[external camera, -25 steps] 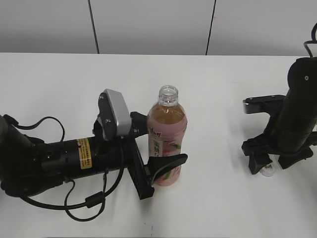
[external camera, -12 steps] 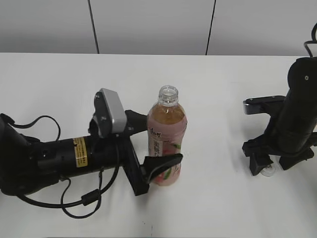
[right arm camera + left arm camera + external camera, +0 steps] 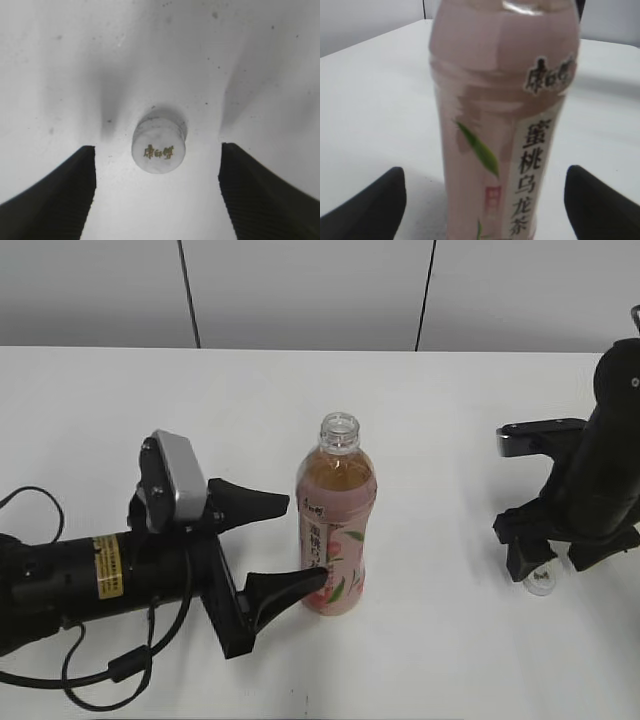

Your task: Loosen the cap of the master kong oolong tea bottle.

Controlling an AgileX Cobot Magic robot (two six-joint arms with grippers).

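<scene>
The left gripper [image 3: 285, 545] is held sideways above the table [image 3: 100, 410] at the left, its jaws spread wide — one finger behind and left of the bottle [image 3: 335, 525], the other with its tip at the label's lower edge; whether that tip touches cannot be told. In the left wrist view the two dark fingertips [image 3: 367, 210] stand clear of the bottle [image 3: 505, 125] on either side.

The bottle stands upright near the table's middle, holding amber tea to just below the shoulder. Its neck is bare and open — no cap on it. The label is pink with Chinese characters, a peach and a green leaf.

At the right, the right gripper [image 3: 563, 550] hangs over the cap [image 3: 540, 583], which rests on the table well apart from the bottle. Only the right wrist view shows this plainly: the white cap [image 3: 159, 148] sits top up with a small gold logo, and the fingers [image 3: 55, 195] are parted, clear of it on both sides.
</scene>
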